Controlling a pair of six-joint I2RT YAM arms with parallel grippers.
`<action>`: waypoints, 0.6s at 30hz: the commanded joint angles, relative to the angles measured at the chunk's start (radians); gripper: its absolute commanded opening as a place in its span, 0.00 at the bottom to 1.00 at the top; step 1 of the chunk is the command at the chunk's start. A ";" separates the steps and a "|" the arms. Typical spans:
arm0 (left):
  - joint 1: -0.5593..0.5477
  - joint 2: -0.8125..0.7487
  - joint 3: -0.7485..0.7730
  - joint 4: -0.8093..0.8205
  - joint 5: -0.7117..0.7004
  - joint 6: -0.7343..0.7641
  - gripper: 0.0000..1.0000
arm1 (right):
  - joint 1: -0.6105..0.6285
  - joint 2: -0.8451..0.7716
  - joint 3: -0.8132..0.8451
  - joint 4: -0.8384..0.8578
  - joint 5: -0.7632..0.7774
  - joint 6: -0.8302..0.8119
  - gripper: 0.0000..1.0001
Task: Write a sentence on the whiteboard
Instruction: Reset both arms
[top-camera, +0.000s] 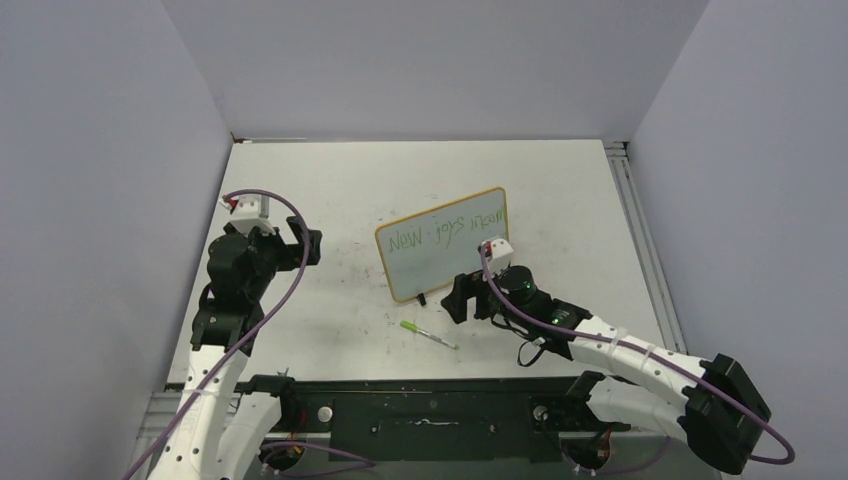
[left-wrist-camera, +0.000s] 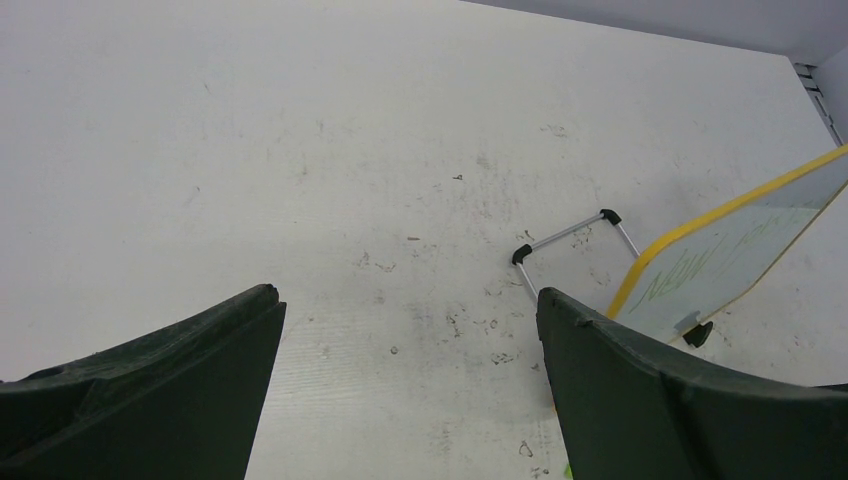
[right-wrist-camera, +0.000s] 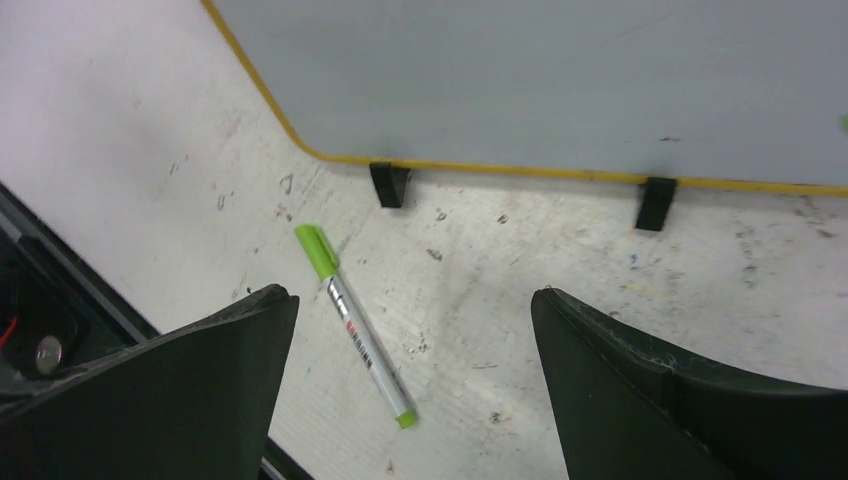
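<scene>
- On the white, scuffed table, about in its middle, stands the whiteboard. It has a thin yellow-tan frame, leans back a little and is turned at an angle to the table edge.
- At the left side, the left gripper hangs over bare tabletop, well apart from the board. Its two dark fingers are spread wide, and they neither hold nor touch anything.
- Just in front of the board's lower right corner is the right gripper, low above the table. Its fingers also stand wide apart, with nothing gripped between them.
- Across the upper part of the board runs the sentence, in thin green handwriting. It begins with "New joys"; the last word I cannot read surely.
- Near the front of the board, a green marker with a silver body lies flat on the table. It is free and touches neither finger.
- Under the board's lower edge are two small black feet, both resting on the tabletop.
</scene>
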 joint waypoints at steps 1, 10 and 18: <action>0.007 -0.014 0.012 0.027 -0.049 0.003 0.97 | -0.053 -0.090 0.003 -0.065 0.185 0.020 0.93; 0.005 -0.068 0.007 0.036 -0.073 0.036 0.96 | -0.327 -0.233 0.052 -0.201 0.242 -0.048 1.00; 0.004 -0.092 0.044 -0.040 -0.218 0.013 0.96 | -0.501 -0.342 0.139 -0.216 0.338 -0.137 0.90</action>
